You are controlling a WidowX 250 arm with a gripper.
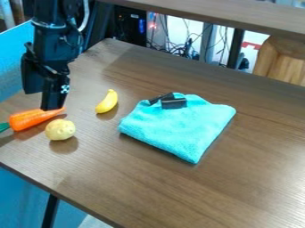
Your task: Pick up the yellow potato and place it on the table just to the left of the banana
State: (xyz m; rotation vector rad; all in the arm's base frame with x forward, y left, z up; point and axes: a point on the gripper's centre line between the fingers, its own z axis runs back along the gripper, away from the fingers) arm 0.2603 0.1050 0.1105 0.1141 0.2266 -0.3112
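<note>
Gripper (52, 103) at the left of the table (256, 156), pointing down. Whether it is spread or pressed together, I cannot tell. Contact with the carrot is also hard to judge from this angle; the tip overlaps it in view, and the depth between them doesn't show.

Progress, my reading: early. The carrot lies on the wood, unraised. Carrot, potato, banana and cloth lie as separate items, nothing gathered together. Any lifting or moving of the carrot is still undone.

Carrot: bright orange, thick body, lying on its side near the left edge of the table. Green top (4, 127) at its left end, cut off by the view's edge; orange end points right.

Around it: pale yellow, rounded potato (60, 130) close by on the near side. Yellow banana (107, 101) to the right, somewhat farther back. Farther right, mid-table, turquoise cloth (179, 129), folded flat, with small black pieces (174, 103) on its far part.
</note>
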